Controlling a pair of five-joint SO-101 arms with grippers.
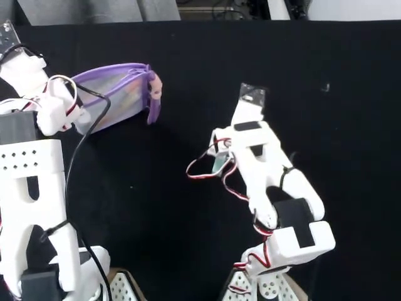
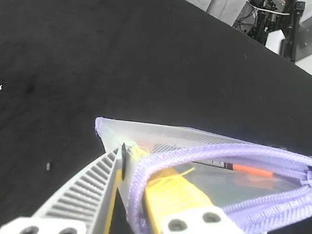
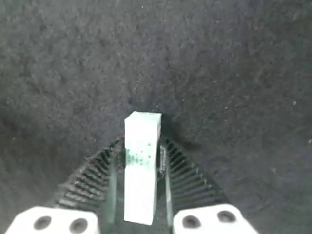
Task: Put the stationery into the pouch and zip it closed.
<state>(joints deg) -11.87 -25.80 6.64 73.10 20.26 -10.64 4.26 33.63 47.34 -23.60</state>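
Nearest in the high view, the two white arms rise from their bases at the near edge of the black tablecloth [image 1: 326, 125]. The right gripper [image 3: 140, 143] stands over the middle of the cloth, pointing down at it. Its ribbed fingers [image 3: 183, 168] are pressed against either side of a small white eraser [image 3: 141, 165] flecked with green. The eraser sits upright between them, its top end standing out past the fingertips just above the dark fabric. From above, a sliver of it shows beside the arm's red and white wires [image 1: 203, 172].

Farther back and off to the left, well apart from the eraser, the left gripper [image 2: 132, 165] pinches one wall of the clear pouch [image 1: 113, 94] at its mouth. The ribbed finger [image 2: 92, 183] lies outside and the yellow finger [image 2: 173, 195] inside. The purple zipper [image 2: 219, 156] gapes open in a loop around the yellow finger. Inside the pouch lies a pen with an orange section [image 2: 251, 171]. Whether the pouch's far end touches the cloth I cannot tell. Beyond the table's far edge hangs a grey curtain [image 1: 94, 9].
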